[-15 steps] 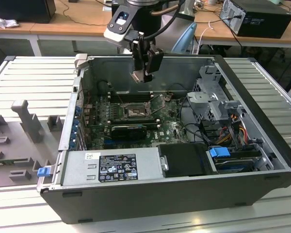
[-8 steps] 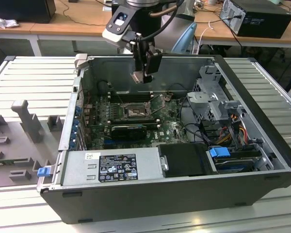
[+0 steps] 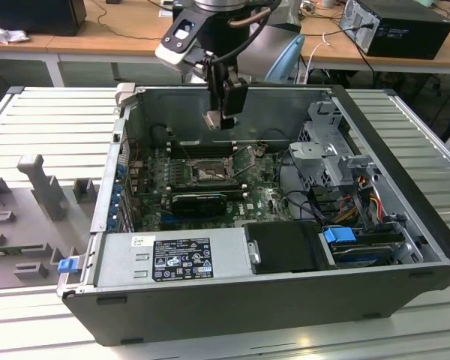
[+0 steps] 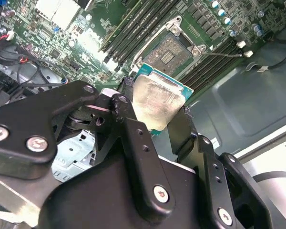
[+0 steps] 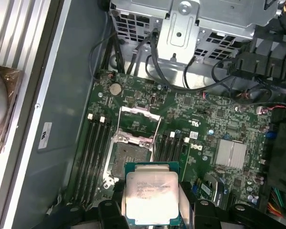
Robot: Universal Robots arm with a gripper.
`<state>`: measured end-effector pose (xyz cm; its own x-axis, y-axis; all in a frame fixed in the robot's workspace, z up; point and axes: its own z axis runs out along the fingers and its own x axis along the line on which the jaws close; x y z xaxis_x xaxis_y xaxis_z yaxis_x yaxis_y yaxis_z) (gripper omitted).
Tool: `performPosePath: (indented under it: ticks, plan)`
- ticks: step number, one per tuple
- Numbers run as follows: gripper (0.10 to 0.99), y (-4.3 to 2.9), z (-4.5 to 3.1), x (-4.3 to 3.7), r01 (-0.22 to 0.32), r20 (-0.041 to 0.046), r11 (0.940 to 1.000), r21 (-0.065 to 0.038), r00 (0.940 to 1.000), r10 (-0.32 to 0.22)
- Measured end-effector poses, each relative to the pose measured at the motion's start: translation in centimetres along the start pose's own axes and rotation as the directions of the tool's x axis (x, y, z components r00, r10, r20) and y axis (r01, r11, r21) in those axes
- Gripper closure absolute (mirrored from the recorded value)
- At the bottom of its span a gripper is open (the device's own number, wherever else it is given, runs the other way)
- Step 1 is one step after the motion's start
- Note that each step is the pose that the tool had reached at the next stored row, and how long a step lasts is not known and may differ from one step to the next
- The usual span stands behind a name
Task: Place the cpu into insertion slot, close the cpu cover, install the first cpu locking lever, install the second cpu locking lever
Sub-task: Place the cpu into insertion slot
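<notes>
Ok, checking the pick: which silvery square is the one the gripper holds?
The smooth chip with the green rim, clamped in the gripper above the board; the ribbed square sits fixed on it.

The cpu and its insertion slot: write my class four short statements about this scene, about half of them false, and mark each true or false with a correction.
1. The gripper holds the cpu between its fingers. True.
2. The cpu is seated in the insertion slot. False: it hangs above the board in the gripper, and the slot is bare.
3. The cpu cover is swung open, away from the slot. True.
4. The computer case is shut by a side panel. False: its side is open and the motherboard is exposed.
</notes>
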<state>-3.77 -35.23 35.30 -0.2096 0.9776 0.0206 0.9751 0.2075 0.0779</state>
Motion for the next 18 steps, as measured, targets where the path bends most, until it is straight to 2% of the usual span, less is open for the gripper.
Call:
performPosePath:
  ticks: [5, 10, 13, 16, 18]
  plan:
    - [0.557, 0.00, 0.03, 0.00, -0.037, 0.0029, 0.9993, -0.001, 0.9993, 0.037]
    - [0.557, -0.01, 0.10, 0.00, -0.088, 0.0068, 0.9961, -0.002, 0.9961, 0.088]
    - [0.557, -0.01, 0.17, 0.00, -0.118, 0.0091, 0.9931, -0.003, 0.9930, 0.118]
    - [0.557, -0.04, 0.48, -0.01, -0.159, 0.0132, 0.9873, -0.004, 0.9872, 0.159]
    - [0.557, -0.07, 0.93, -0.02, -0.168, 0.0140, 0.9858, -0.004, 0.9857, 0.168]
